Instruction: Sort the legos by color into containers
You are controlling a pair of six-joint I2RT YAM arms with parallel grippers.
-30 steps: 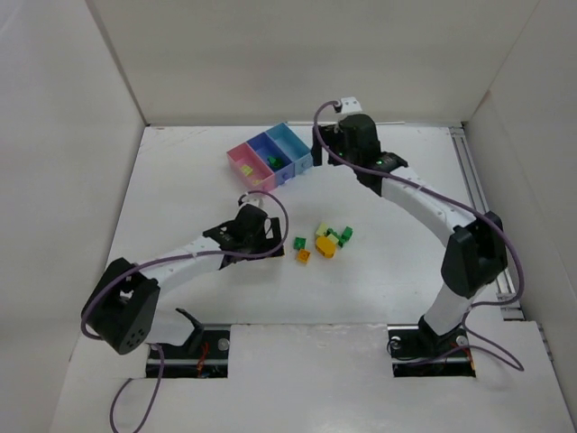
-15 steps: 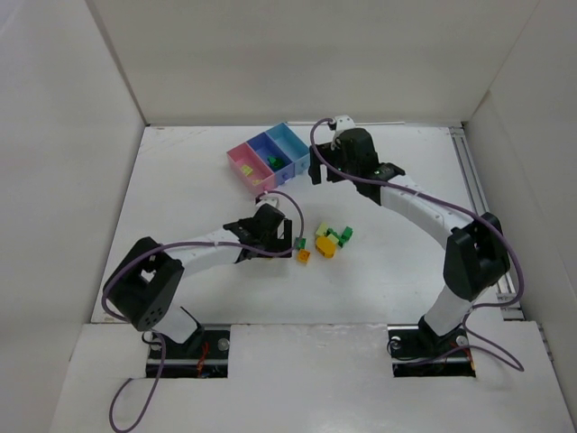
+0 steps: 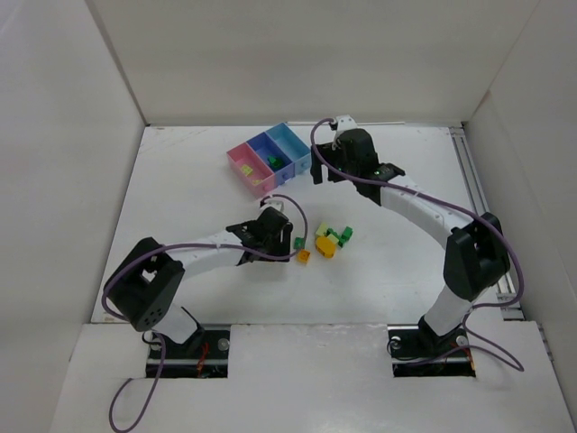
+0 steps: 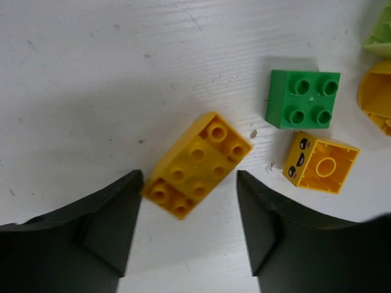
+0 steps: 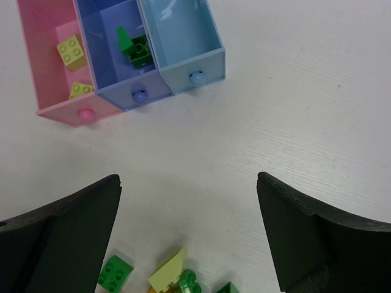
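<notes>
My left gripper is open and low over the table, with an orange-yellow two-by-four lego lying between its fingertips, close to the left finger. A dark green lego and an orange-yellow cube lego lie just right of it. In the top view the left gripper is beside these legos. My right gripper is open and empty in front of the pink bin, purple-blue bin and light blue bin.
The pink bin holds two pale yellow-green legos. The purple-blue bin holds dark green legos. A cluster of pale, green and orange legos lies mid-table. White walls stand around the table, and a rail runs along its right side.
My left arm has swung right, bringing its gripper up to the loose legos. My right gripper has shifted slightly down near the bins.
</notes>
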